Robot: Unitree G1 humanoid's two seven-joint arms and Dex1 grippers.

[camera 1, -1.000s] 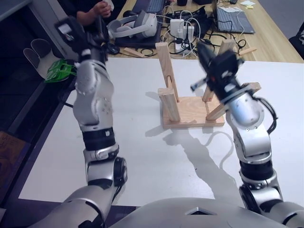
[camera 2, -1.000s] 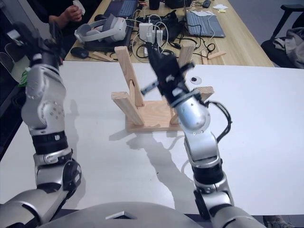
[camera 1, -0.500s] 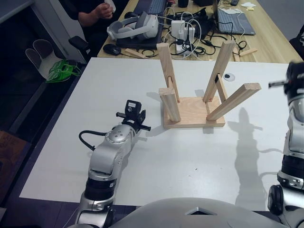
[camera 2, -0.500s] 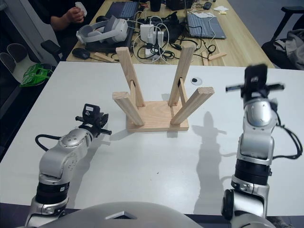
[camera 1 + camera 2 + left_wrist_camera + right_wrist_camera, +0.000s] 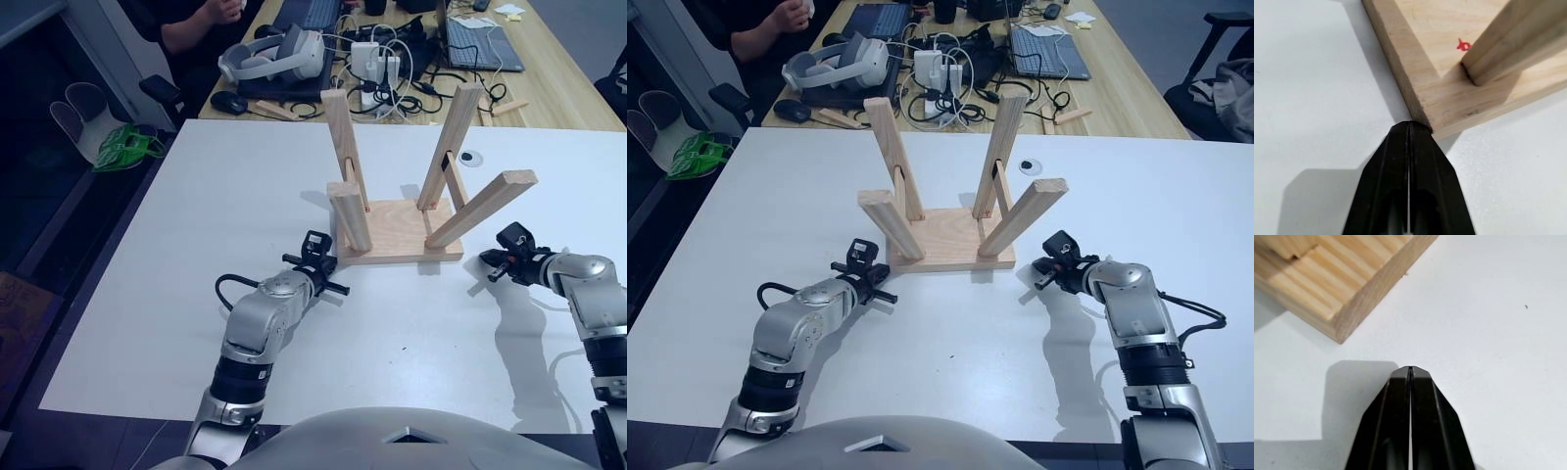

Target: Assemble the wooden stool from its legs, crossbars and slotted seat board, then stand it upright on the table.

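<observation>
Left wrist view has my left gripper (image 5: 1409,125), fingers pressed together, at a corner of the seat board (image 5: 1422,27) of the upturned stool (image 5: 397,230) on the table (image 5: 392,333), with my right gripper (image 5: 1410,369) likewise closed nearby, so I'd spread both and clamp opposite edges evenly before flipping.

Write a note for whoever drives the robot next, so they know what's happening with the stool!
Left end effector: shut, empty, tip at a near corner of the seat board.
Right end effector: shut, empty, just short of the other near corner.
Stool: upside down on the white table, seat board flat, four legs pointing up.
Done: legs fitted.
Left: flip it upright onto its legs.
</observation>
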